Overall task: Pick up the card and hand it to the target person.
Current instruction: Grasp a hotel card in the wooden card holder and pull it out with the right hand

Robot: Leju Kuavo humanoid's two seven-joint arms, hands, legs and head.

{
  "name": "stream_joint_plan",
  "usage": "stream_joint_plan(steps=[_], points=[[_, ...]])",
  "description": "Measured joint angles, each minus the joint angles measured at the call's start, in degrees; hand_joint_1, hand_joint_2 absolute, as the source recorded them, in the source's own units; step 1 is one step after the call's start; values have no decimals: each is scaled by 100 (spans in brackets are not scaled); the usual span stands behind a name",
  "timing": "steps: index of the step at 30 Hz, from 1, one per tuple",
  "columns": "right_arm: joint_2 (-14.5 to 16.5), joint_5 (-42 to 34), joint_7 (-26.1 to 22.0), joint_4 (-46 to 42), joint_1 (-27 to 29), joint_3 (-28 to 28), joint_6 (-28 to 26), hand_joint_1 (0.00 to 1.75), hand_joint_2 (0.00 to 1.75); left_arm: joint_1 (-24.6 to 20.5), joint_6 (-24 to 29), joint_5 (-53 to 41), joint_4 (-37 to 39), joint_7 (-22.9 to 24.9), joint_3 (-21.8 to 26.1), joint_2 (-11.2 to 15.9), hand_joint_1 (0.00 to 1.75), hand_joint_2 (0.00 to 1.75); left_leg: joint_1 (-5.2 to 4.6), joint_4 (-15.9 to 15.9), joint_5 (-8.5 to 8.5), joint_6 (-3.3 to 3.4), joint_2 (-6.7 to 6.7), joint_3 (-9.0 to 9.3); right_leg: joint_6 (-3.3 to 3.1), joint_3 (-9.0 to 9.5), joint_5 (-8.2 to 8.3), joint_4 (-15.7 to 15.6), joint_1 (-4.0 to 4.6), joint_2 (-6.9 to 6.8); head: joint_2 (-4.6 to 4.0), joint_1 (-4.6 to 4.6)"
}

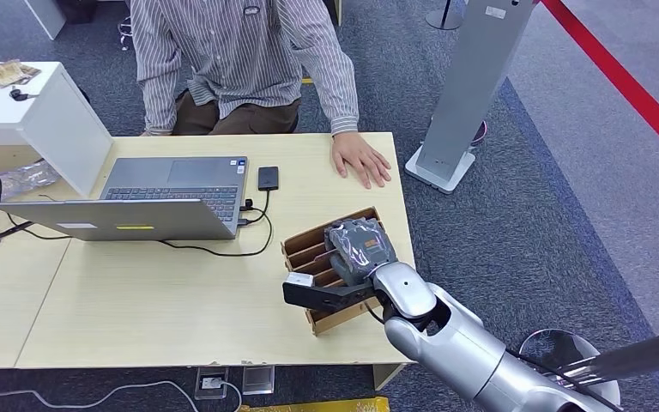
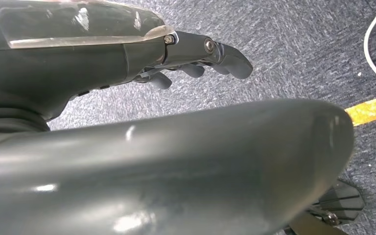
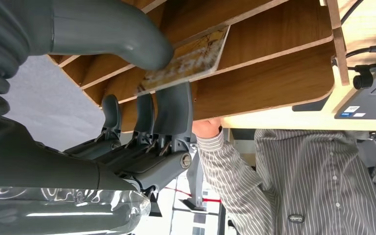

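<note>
The card sits in a slot of the wooden rack, and your right hand is on it. In the right wrist view the thumb presses 1 face of the card while the fingers close against the other, so the hand looks clamped on the card. The card has not left the rack yet. The rack stands on the desk, near its right edge. Beyond it sits the person in a striped shirt, 1 palm flat on the desk, not raised to receive. A laptop is open to the left. Your left hand hangs over carpet, its fingers open, holding nothing. Judged from this, the grasp is made; lifting out and handing over remain.
</note>
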Motion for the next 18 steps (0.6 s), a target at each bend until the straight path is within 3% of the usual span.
stream_joint_plan(steps=[4,11,13,16,18], points=[[0,-2,8,5,0,-1,-3,109,175,0,0,0,0,0,0,0,0,0,0,0,0,0,0,0,0,0,0,0,0,0,0,0],[0,-5,23,21,0,-1,-24,124,175,0,0,0,0,0,-2,0,0,0,0,0,0,0,0,0,0,0,0,0,0,0,-1,1],[0,-6,25,22,0,-1,-32,136,175,0,0,0,0,0,-5,0,0,0,0,0,0,0,0,0,0,0,0,0,0,0,-1,1],[0,-6,25,26,0,-1,-39,168,175,0,0,0,0,0,-13,0,0,0,0,0,0,0,0,0,0,0,0,0,0,0,-1,-1],[0,-6,25,27,-4,-1,-50,175,175,0,0,0,0,0,-20,0,0,0,0,0,0,0,0,0,0,0,0,0,0,0,0,-2]])
